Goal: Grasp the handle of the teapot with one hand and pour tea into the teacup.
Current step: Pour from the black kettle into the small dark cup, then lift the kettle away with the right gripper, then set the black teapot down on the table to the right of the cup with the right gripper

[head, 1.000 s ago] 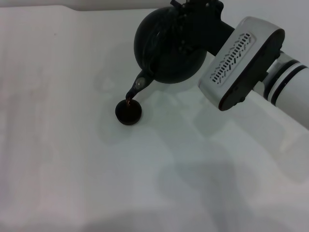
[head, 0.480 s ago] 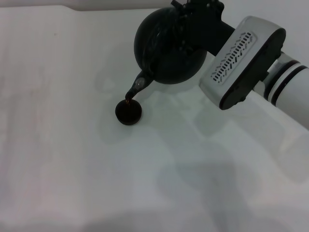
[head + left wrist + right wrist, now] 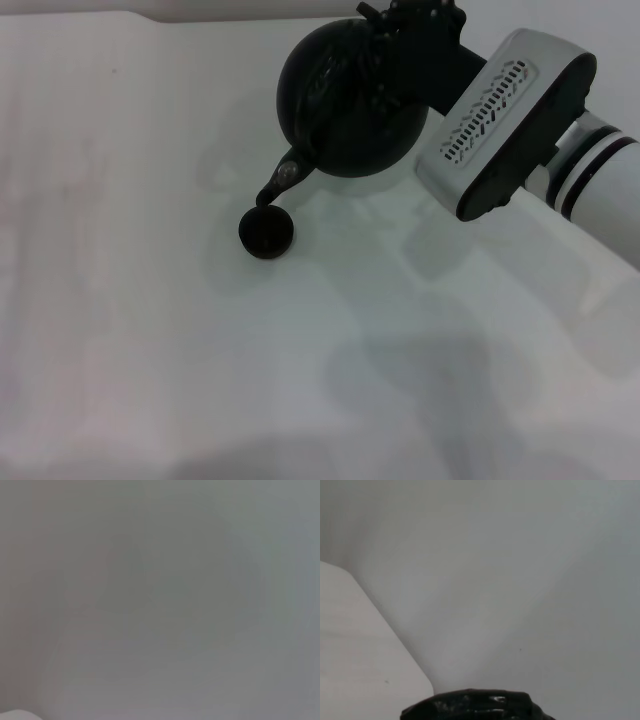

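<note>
The teapot [image 3: 345, 100], a large round black pot, hangs tilted above the white table at the back of the head view. Its short spout [image 3: 283, 180], with a silvery spot, points down at the teacup. The teacup [image 3: 266, 233], tiny, round and dark, stands on the table just below the spout's tip. My right gripper [image 3: 415, 35] is shut on the handle at the pot's top and covers most of the handle. A black edge in the right wrist view [image 3: 475, 705] seems part of the pot. My left gripper is out of view.
The white table [image 3: 150, 330] spreads to the left and front of the cup. My right arm's white wrist housing [image 3: 500, 120] reaches in from the right. The table's far edge [image 3: 150, 15] runs just behind the pot. The left wrist view shows only a blank grey surface.
The spout's tip has risen slightly off the cup as the pot tips back. The thin reddish stream seen at the spout earlier no longer shows.
</note>
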